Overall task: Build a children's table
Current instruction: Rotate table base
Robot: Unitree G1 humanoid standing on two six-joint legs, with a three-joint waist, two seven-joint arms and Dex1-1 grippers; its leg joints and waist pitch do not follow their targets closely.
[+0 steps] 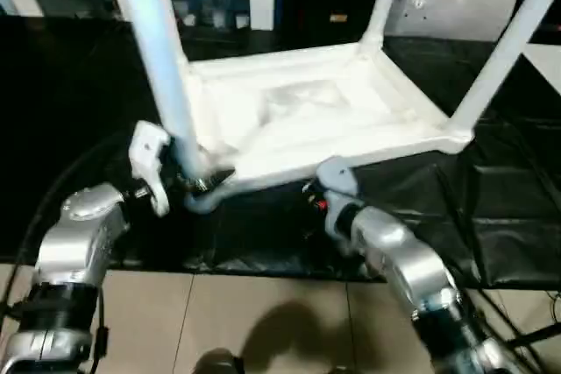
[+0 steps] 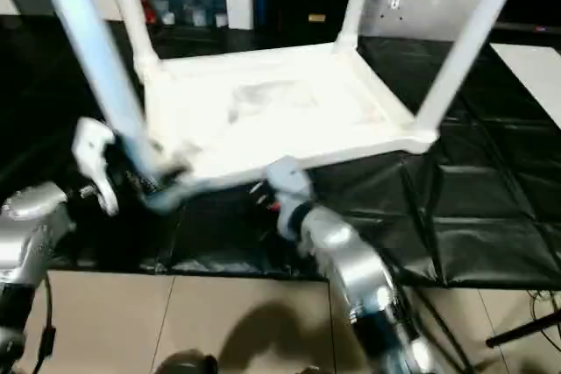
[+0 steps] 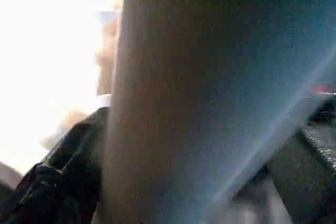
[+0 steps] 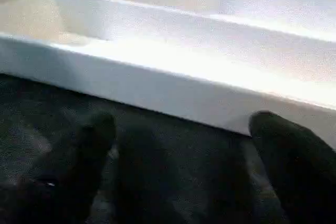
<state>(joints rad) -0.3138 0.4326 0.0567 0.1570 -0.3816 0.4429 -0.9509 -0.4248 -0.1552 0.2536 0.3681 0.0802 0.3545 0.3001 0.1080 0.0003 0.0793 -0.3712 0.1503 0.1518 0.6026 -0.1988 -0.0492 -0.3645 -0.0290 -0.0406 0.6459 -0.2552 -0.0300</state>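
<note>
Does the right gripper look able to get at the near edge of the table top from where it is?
Probably yes. The right gripper is open just in front of the table top's near edge, with bare black mat between them.

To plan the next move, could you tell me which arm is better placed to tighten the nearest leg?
Probably the left: the left gripper sits at the near-left leg, jaws around its base. The right gripper hangs open before the tabletop rim.

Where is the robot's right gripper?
The right gripper hovers open over the black mat, just in front of the upside-down table top's near edge.
</note>
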